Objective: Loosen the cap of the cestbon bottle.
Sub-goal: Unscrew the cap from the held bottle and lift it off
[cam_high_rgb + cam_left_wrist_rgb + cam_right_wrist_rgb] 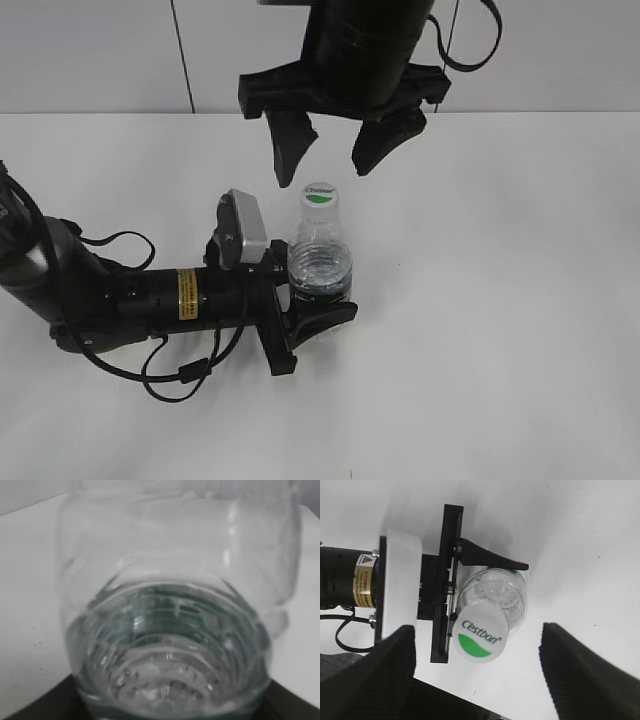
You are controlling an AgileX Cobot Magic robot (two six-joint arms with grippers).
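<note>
The cestbon bottle (320, 262) stands upright near the middle of the white counter (500, 300), w/ the left end effector (312, 300) clamped round its lower body from the left side, fingers either side of the green label band. The cap (319, 194) is on top, untouched. The right end effector (330, 150) hangs just above and slightly far of the cap, jaws spread wide, holding nothing.

Step in hand, as I judge it: bring the right end effector down over the cap & grip. To do it well: stay centred, since in the right wrist view the cap (479, 633) sits about midway betw. the two pads (580, 670), so little or no sideways shift is needed before dropping. Close on the cap's side wall only, not the neck. Left grip must hold firm vs. the twist, but the bottle is thin clear plastic, ribbed at the shoulder, part-filled w/ water, and prob. flexes if squeezed hard. Cap is smooth white plastic, round, small; slip is likely if the pads catch only the top edge.
</note>
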